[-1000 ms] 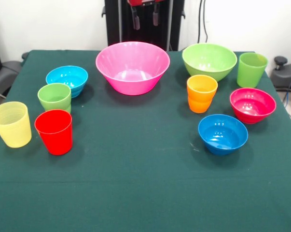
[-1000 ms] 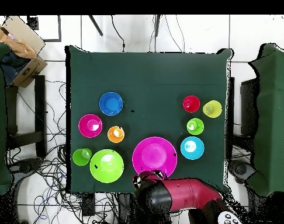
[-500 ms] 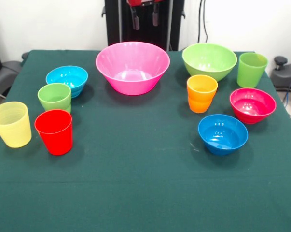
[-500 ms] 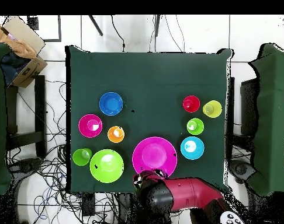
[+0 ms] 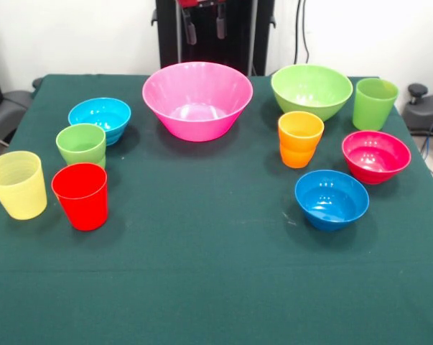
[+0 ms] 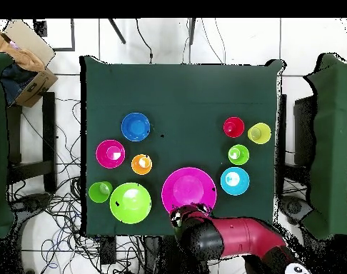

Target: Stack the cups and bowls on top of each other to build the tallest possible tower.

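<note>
Ten plastic pieces are spread singly over the table [image 5: 216, 287]; none is stacked. Seen from the front, left to right: a pale yellow cup [image 5: 16, 185] is set at the left edge, with a red cup [image 5: 80, 195] just beside it. Behind these a small green cup [image 5: 81, 145] is placed, and behind that a light blue bowl [image 5: 100, 119]. The large pink bowl [image 5: 197, 99] is found at the far middle, mouth up. To its right a lime green bowl [image 5: 312, 90] is set, with a taller lime green cup [image 5: 375, 103] just beside it. In front of them an orange cup [image 5: 300, 139], a magenta bowl [image 5: 375, 156] and a darker blue bowl [image 5: 332, 198] are grouped near one another. All are upright.

The table is covered by a dark green cloth, bare along its near half. A white wall is seen behind, cables and a cardboard box [image 6: 23, 61] on the tiled floor around.

The hand [image 5: 202, 26] is held above and behind the pink bowl, its two fingers apart and gripping nothing.
</note>
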`<act>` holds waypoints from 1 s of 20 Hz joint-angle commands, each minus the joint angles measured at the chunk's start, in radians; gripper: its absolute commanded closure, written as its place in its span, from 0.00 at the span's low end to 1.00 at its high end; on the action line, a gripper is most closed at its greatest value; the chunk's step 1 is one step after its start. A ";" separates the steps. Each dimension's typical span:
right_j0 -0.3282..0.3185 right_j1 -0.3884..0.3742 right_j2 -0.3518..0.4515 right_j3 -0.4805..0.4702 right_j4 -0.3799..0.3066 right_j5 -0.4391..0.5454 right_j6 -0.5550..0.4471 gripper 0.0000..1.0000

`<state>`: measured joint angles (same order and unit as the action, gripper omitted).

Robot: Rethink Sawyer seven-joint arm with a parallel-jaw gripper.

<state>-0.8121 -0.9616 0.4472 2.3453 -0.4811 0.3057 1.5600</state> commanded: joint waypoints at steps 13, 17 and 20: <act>-0.063 0.033 0.165 0.043 -0.040 0.107 -0.066 0.00; -0.084 0.037 0.183 0.042 -0.040 0.116 -0.075 0.00; -0.103 0.040 0.197 0.038 -0.035 0.132 -0.082 0.00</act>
<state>-0.8970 -0.9619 0.5629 2.3487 -0.4813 0.3103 1.5600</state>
